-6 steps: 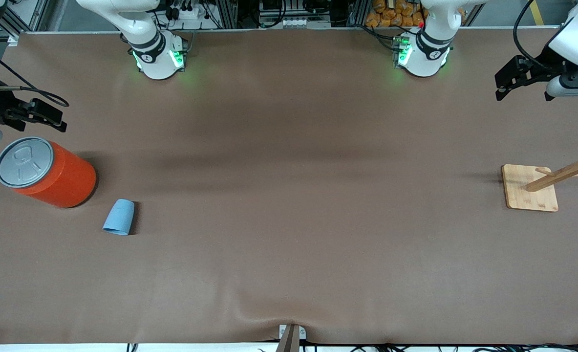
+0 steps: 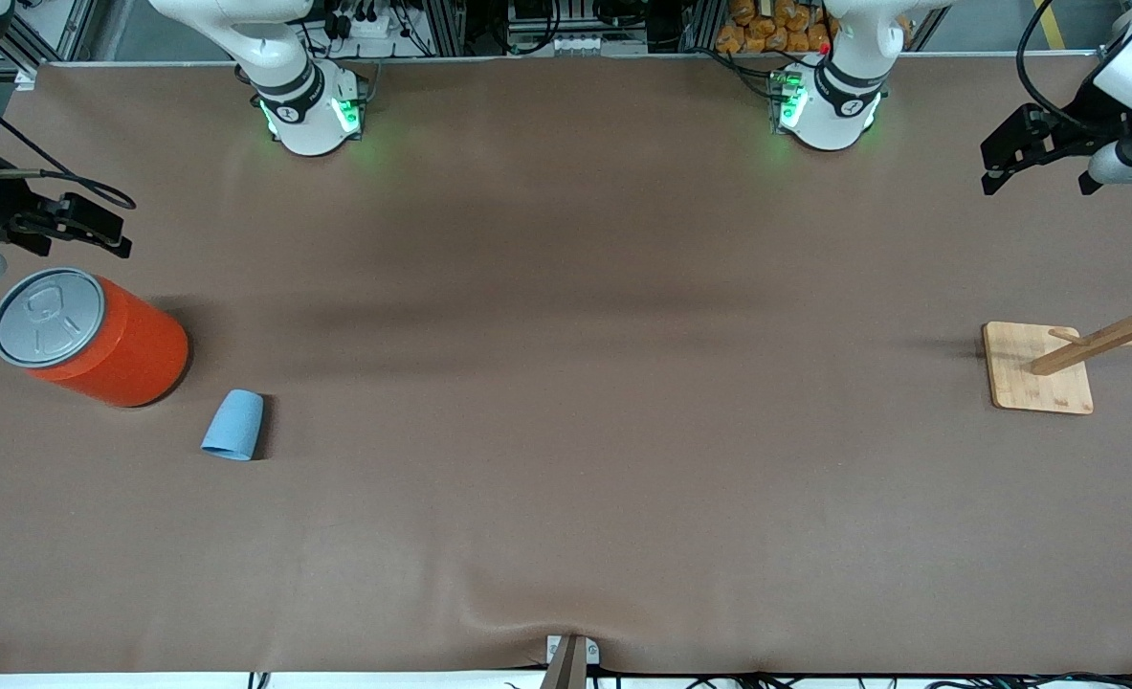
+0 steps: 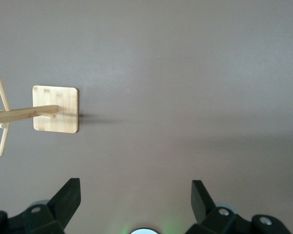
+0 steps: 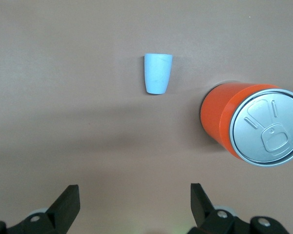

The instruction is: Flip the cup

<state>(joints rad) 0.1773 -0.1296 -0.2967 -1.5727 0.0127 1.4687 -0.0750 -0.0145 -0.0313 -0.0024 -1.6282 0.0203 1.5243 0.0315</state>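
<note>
The cup [image 2: 233,425] lies just beside the can [image 2: 90,338], nearer the camera. The right gripper [image 2: 76,228] hangs over the table by the can, jaws wide, empty — a descent could clip the can. The left gripper [image 2: 1039,153] waits, open, empty.

We saw a plain light-blue cup [image 2: 233,425], matte, no pattern. The can [image 2: 106,346] was bright orange with a grey lid [image 2: 48,317] embossed with a pull-tab outline. The wooden stand [image 2: 1039,367] was pale bamboo. The table [image 2: 585,383] was flat brown. Both grippers' fingers [image 3: 68,199] looked black, probably rubbery.
</note>
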